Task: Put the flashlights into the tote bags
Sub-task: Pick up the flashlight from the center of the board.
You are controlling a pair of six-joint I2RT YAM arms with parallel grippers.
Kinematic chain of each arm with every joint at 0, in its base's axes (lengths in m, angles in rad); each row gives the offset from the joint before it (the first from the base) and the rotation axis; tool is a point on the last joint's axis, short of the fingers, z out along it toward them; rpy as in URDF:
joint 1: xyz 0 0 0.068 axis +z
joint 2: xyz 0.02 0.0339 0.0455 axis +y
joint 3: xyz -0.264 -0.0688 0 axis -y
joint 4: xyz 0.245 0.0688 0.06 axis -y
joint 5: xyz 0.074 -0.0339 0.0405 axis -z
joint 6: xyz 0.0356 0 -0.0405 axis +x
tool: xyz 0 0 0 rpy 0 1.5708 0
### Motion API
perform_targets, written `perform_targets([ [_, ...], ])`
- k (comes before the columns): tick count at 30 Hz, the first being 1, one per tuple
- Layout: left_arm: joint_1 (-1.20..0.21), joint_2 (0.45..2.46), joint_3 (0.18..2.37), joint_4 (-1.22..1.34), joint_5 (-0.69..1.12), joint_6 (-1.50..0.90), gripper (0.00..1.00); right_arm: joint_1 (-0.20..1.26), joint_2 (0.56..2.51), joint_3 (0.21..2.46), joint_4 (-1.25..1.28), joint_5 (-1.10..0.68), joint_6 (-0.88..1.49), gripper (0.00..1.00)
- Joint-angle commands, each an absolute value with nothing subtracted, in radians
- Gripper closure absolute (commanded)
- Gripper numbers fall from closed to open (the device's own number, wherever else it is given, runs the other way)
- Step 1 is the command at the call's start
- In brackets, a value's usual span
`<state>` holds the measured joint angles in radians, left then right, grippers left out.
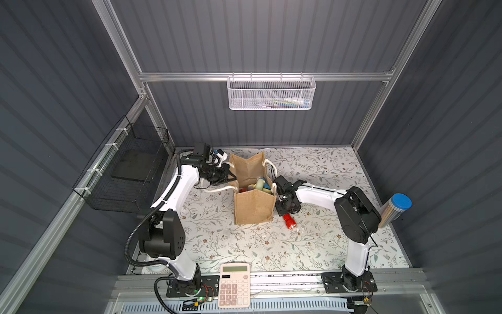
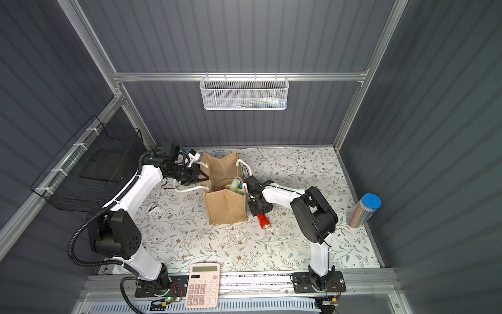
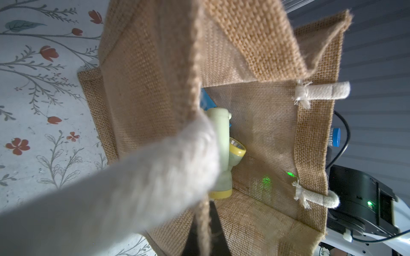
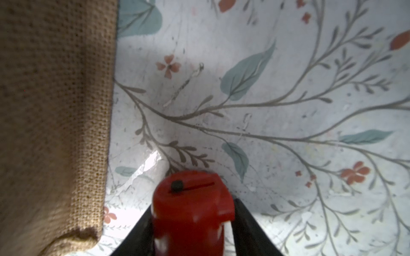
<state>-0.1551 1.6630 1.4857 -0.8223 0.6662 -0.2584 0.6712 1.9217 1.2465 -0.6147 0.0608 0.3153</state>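
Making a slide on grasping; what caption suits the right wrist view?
Right gripper straddling a red flashlight on the floral table, beside the jute tote bag.

The left arm (image 1: 182, 185) and right arm (image 1: 315, 195) are white with big black joints. A bumpy black hose (image 1: 127, 243) runs along the left arm, held by white ties. A black camera box (image 1: 202, 149) sits behind the left gripper (image 1: 234, 178), with thin black fingers.
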Motion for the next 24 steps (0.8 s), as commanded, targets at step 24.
perform_targets([
  [24, -0.15, 1.66, 1.494, -0.816, 0.698, -0.256, 1.0, 0.528, 1.581, 0.995, -0.623, 0.29, 0.539, 0.73],
])
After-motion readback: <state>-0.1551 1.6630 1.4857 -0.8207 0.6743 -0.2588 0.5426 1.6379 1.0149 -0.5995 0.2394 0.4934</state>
